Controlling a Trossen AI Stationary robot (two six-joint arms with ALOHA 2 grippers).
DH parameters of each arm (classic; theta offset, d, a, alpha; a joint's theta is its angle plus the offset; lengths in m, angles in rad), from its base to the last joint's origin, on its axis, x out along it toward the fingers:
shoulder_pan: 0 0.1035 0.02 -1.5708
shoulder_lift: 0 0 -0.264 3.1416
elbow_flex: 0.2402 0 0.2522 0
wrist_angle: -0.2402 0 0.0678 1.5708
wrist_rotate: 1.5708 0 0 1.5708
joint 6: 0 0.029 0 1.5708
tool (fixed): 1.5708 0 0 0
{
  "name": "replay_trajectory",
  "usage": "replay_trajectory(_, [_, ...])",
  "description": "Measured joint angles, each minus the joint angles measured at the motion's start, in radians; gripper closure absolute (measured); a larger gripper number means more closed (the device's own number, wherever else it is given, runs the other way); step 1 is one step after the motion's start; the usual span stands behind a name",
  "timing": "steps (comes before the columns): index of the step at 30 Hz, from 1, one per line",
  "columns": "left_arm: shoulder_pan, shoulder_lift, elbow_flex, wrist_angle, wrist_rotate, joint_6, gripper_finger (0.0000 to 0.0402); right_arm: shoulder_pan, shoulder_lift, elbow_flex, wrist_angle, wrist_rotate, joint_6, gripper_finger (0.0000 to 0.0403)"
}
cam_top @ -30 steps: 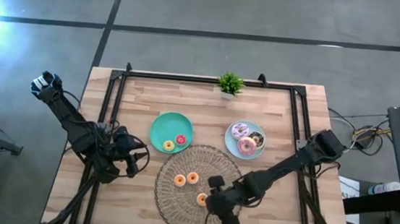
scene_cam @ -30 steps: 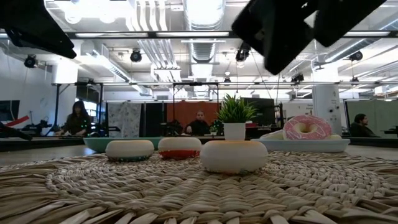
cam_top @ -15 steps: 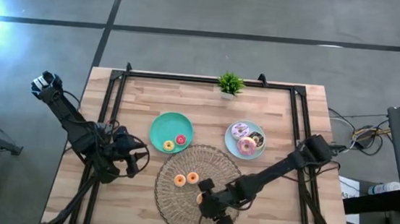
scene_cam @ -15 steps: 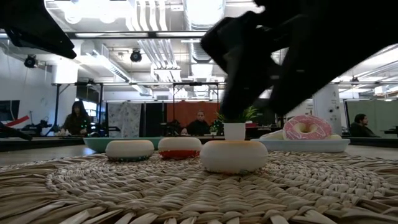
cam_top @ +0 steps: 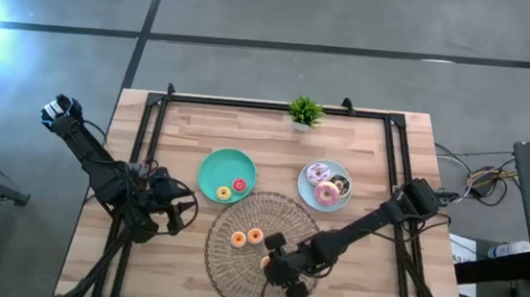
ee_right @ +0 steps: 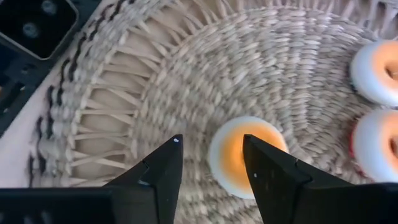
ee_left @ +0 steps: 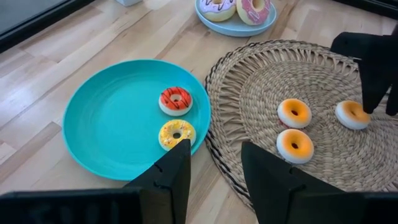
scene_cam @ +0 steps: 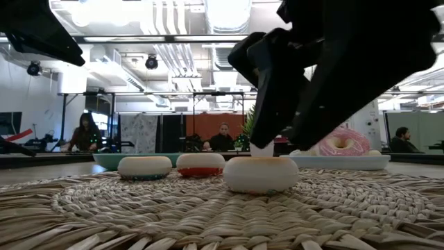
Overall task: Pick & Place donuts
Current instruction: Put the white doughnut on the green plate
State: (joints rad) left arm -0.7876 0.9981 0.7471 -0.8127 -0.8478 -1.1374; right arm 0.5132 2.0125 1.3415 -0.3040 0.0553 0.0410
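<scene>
Since a second ago the right claw [cam_top: 272, 262] has come down lower over the wicker mat and now hangs open over an orange donut [ee_right: 244, 154], fingers either side, not touching it. Two more orange donuts [cam_top: 238, 238] lie at its ten o'clock on the mat. At eleven o'clock a teal plate [cam_top: 213, 168] holds a red donut [cam_top: 239, 186] and a yellow one [cam_top: 224, 193]. The left claw [ee_left: 213, 163] waits open at the table's [cam_top: 361, 147] nine o'clock side.
</scene>
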Motion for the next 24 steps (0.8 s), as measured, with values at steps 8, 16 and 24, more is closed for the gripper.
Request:
replay_trajectory(8, [0.000,0.000,0.000,0.000,0.000,0.000,0.0285,-0.004,0.001,-0.024,0.007,-0.001,0.004,0.0255])
replay_trajectory(16, [0.000,0.000,-0.002,-0.001,-0.001,0.000,0.0285,-0.007,0.001,-0.045,0.048,-0.002,-0.001,0.0255])
replay_trajectory(24, [0.000,0.000,-0.018,-0.001,-0.003,-0.019,0.0285,-0.018,0.001,-0.069,0.057,-0.004,-0.018,0.0273])
